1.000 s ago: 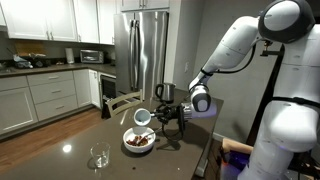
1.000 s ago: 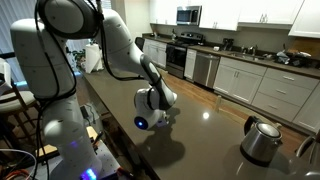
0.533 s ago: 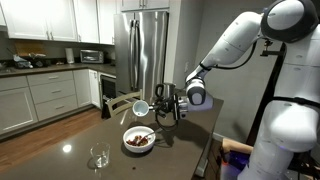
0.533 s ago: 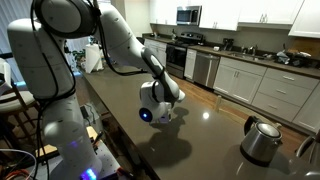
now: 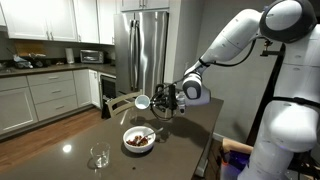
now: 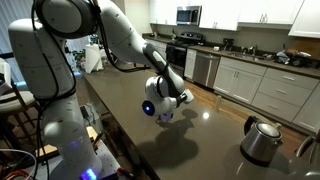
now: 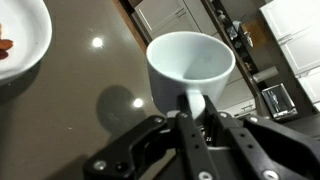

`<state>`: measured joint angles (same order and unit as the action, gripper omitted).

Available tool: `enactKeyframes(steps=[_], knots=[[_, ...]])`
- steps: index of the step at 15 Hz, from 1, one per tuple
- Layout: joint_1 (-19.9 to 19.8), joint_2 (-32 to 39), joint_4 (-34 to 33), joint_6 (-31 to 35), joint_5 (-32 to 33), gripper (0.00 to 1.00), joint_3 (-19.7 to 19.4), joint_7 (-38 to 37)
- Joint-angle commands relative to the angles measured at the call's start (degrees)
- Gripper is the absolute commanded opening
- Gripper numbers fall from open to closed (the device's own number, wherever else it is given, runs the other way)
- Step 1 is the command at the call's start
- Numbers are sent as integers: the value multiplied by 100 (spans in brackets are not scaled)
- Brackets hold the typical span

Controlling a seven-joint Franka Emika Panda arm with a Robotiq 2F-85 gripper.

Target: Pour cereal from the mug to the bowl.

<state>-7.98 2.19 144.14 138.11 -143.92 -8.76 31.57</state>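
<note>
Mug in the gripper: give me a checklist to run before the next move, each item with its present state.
1. Grip: gripper shut on the mug handle: ok.
2. Emptied: mug interior bare white in the wrist view: ok.
3. Target: cereal lies in the bowl: ok.
4. Clearance: mug hangs clear of the bowl: ok.
5. Spill: stray bits on the table: cannot tell.

Even indoor light, glossy countertop glare
</note>
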Motion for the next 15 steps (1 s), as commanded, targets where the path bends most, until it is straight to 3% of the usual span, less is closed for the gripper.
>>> enactKeyframes(steps=[1, 7, 15], knots=[[7, 229, -399, 423, -56, 4, -22, -820], [6, 686, -793, 649, 350, 4, -45, -2281], [-116, 1292, -1342, 523, 1384, 4, -71, -4407]])
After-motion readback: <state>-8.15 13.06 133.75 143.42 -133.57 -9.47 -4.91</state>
